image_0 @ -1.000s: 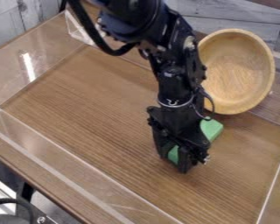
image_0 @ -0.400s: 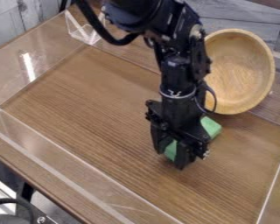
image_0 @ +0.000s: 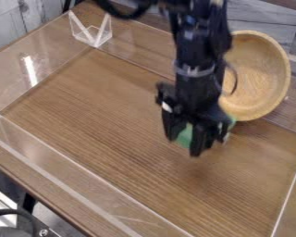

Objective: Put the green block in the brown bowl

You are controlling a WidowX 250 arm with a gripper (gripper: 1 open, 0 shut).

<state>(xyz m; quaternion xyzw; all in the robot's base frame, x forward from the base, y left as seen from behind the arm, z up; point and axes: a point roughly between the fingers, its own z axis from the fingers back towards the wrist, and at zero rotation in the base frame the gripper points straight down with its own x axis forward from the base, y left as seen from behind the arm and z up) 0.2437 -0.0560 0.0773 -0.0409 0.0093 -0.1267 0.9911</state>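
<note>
Green block (image_0: 184, 135) sits clamped between the black fingers of the tool (image_0: 191, 139), lifted clear of the wood-grain counter (image_0: 89, 120); the small matte bar shows only partly behind the jaws; the round, thick-rimmed brown bowl (image_0: 259, 79) rests tilted just right and beyond; the dark arm hangs vertically, tool pointing down.

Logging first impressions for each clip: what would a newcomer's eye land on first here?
The black hand, pointing down mid-frame over the wooden table, shut on the bright green block, which looks lifted off the surface. Next, the brown bowl, tilted at the right edge just behind the arm, with nothing visible inside it.
</note>
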